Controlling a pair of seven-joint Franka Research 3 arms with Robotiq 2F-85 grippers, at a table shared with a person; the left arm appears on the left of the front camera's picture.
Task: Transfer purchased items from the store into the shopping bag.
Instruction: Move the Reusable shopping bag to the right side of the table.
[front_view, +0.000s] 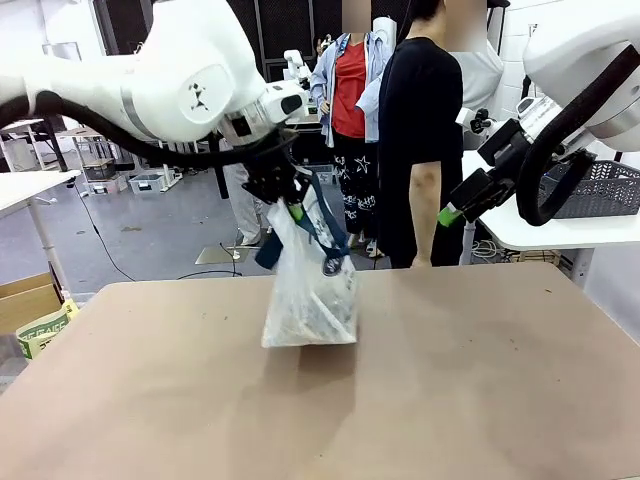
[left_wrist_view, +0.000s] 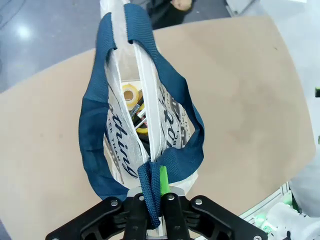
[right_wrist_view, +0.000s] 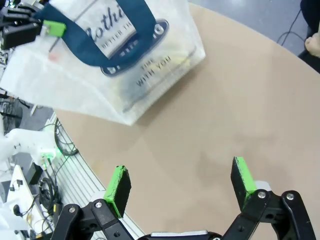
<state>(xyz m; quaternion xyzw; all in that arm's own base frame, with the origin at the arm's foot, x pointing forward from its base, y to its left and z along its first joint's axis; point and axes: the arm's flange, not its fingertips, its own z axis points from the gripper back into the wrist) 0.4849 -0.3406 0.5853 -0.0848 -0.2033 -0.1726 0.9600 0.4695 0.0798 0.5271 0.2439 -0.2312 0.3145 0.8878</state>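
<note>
Shopping bag: the translucent white shopping bag (front_view: 310, 300) with navy strap handles hangs over the middle of the counter (front_view: 450, 400). Its bottom looks to sit at or just above the brown top; I cannot tell whether it touches.
Left pincer: the left pincer (front_view: 290, 208) is directly above the bag with its jaws together, clamped on one navy handle (left_wrist_view: 150, 192). In the left wrist view the strap runs up between the black fingers, beside a green pad (left_wrist_view: 163, 180).
Other handle: the second navy loop (front_view: 328, 232) hangs slack on the bag's left side.
Purchased items: seen down through the bag's open mouth, the purchased items (left_wrist_view: 136, 112) lie at the bottom of the bag. A yellow ring-shaped piece (left_wrist_view: 130, 93) lies uppermost, with dark and brownish pieces under it; what each one is cannot be made out.
Bag print: dark lettering and a navy oval logo (right_wrist_view: 142, 40) on the bag's side wall.
Right pincer: the right pincer (right_wrist_view: 182, 185) is well off to the right of the bag, raised over the counter's far right edge, its green pads wide apart with nothing between them.
Person: a person in a black top (front_view: 420, 150) stands behind the bag at the counter's far side, one arm hanging down.
Basket: a dark grey lattice basket (front_view: 600, 190) sits on a white side table, far to the right of the bag.
</note>
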